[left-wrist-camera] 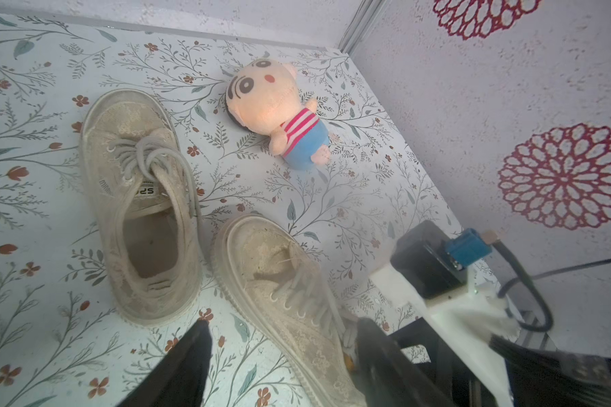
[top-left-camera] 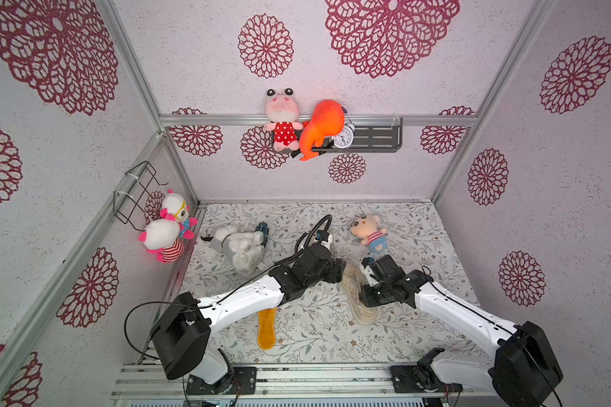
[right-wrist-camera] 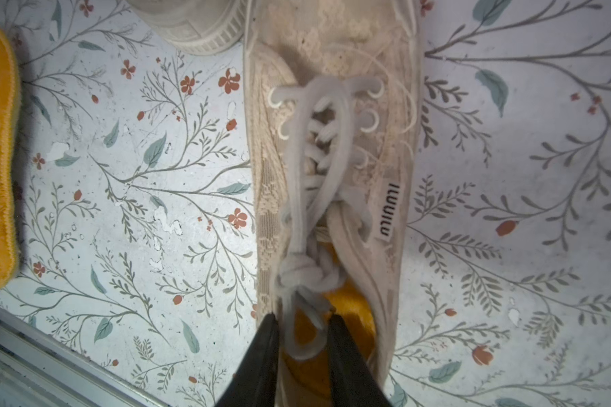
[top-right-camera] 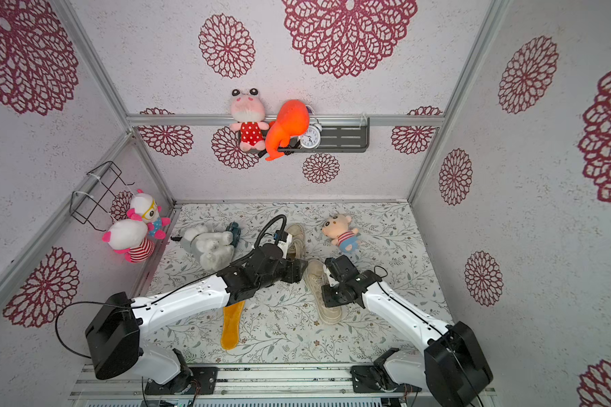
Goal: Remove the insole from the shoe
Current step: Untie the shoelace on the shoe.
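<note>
In a top view, shows the shoe (top-left-camera: 359,299) just right of the counter (top-left-camera: 314,338) centre, with the left end effector (top-left-camera: 340,271) at its 10 o'clock, the right end effector (top-left-camera: 364,283) at its 3 o'clock and a loose insole (top-left-camera: 267,329) at its 8 o'clock, well apart. From the left wrist, shows the left end effector (left-wrist-camera: 282,321) spread wide over the shoe, holding nothing, a second shoe (left-wrist-camera: 138,229) just beside. From the right wrist, shows the right end effector (right-wrist-camera: 302,315) narrowly parted at the shoe mouth, a loop of the lace (right-wrist-camera: 297,211) and the orange insole (right-wrist-camera: 353,303) between its jaws; cannot tell whether either is gripped.
</note>
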Robot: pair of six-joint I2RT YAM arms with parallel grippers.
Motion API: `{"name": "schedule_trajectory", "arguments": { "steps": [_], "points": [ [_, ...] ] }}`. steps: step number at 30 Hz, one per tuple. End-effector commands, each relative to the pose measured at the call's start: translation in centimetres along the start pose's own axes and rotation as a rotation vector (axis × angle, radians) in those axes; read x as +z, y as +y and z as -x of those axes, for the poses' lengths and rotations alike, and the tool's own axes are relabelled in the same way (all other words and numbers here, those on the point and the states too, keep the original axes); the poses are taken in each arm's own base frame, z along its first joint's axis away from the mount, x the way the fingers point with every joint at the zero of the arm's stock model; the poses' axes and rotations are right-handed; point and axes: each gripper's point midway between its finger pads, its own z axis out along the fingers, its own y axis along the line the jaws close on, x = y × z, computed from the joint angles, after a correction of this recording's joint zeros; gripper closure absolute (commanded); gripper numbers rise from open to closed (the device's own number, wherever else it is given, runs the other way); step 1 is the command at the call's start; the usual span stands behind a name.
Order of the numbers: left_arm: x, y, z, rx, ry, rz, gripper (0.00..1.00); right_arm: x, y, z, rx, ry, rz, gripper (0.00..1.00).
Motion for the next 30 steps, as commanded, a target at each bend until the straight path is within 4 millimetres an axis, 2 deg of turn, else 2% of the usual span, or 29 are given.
{"name": "schedule_trajectory", "arguments": {
  "steps": [1,3,9,14,18,24,30],
  "points": [
    [-0.6,-0.2,1.8,-0.026,-0.064,-0.016,0.31,-0.7,0.2,1.2,-0.028,-0.025,-0.007,0.71],
    [-0.7,-0.1,1.8,-0.032,-0.069,-0.012,0.31,-0.4,-0.3,1.2,-0.031,-0.014,-0.036,0.71],
    [-0.9,0.3,1.9,-0.054,-0.09,-0.001,0.31,0.2,-0.6,1.6,-0.04,0.002,-0.066,0.83],
    [-1.3,0.7,2.0,-0.052,-0.101,0.011,0.31,-1.1,-0.2,2.5,-0.03,-0.024,-0.056,0.98],
    [-1.6,0.5,1.9,-0.016,-0.107,0.003,0.32,-2.7,0.2,2.7,0.001,-0.013,-0.053,1.0],
    [-0.5,-0.3,-0.6,0.14,-0.074,-0.02,0.32,-4.0,0.6,1.6,0.12,0.106,-0.061,1.0],
    [0.9,-1.1,-3.7,0.19,0.023,-0.093,0.33,-4.6,2.3,2.0,0.213,0.14,0.012,1.0]
  ]
}}
